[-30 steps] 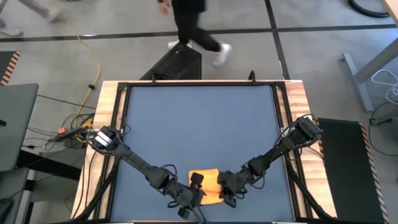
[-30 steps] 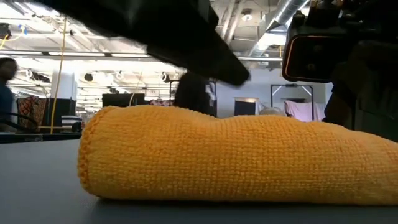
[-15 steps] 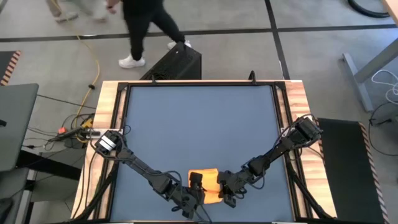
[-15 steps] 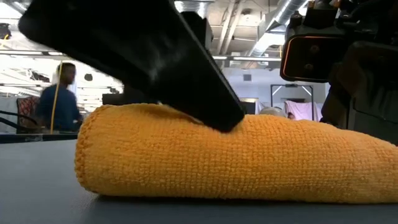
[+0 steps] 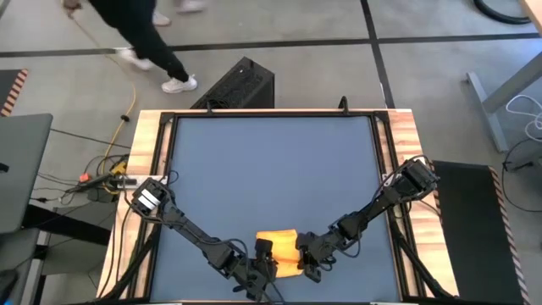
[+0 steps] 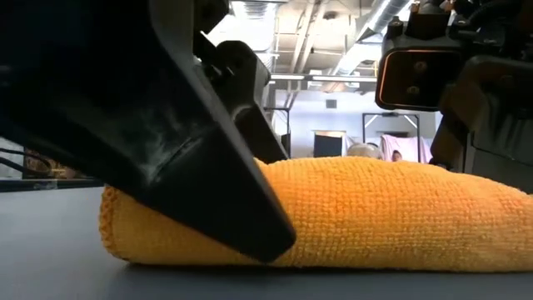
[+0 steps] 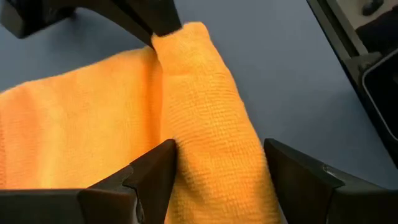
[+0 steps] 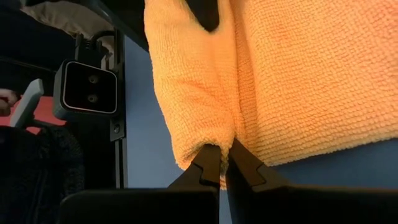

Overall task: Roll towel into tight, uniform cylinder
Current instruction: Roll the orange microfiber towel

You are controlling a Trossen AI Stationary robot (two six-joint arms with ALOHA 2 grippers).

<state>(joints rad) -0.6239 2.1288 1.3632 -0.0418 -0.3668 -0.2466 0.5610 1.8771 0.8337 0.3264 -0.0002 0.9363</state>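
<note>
The yellow towel (image 5: 277, 247) lies close to the table's near edge, partly rolled: a thick roll (image 7: 208, 118) lies beside a flat part (image 7: 74, 124) and rests on the blue table top (image 6: 50, 250). My left gripper (image 7: 217, 152) is open, its two fingers astride the roll's left end; one dark finger (image 6: 200, 175) stands in front of the roll in the low view. My right gripper (image 8: 216, 158) is shut on the roll's right end. In the high view, the left gripper (image 5: 264, 256) and the right gripper (image 5: 306, 257) flank the towel. My left gripper slants down from the table's left, its fingers lying along either side of the roll. One finger (image 7: 155, 171) lies in the crease between roll and flat part, against the cloth. Whether the other finger (image 7: 292, 174) touches, I cannot tell. My right gripper pinches the right end of the roll at a folded edge (image 8: 211, 140) between its two fingertips. It slants down from the table's right. Several layers bunch at the pinch, and the towel lies on the table.
The table's black frame and wooden border (image 5: 152, 152) ring the blue top, most of it bare beyond the towel. The low camera (image 8: 90, 87) stands at the near edge by the towel. A person (image 5: 140, 34) walks on the floor past the far edge, near a black box (image 5: 241, 85).
My left gripper has come down and moved toward the towel, tipping further downward. Its fingers, which hung above the roll's left end, now stand on either side of it, their tips near the table. The towel and my right gripper have stayed in place.
</note>
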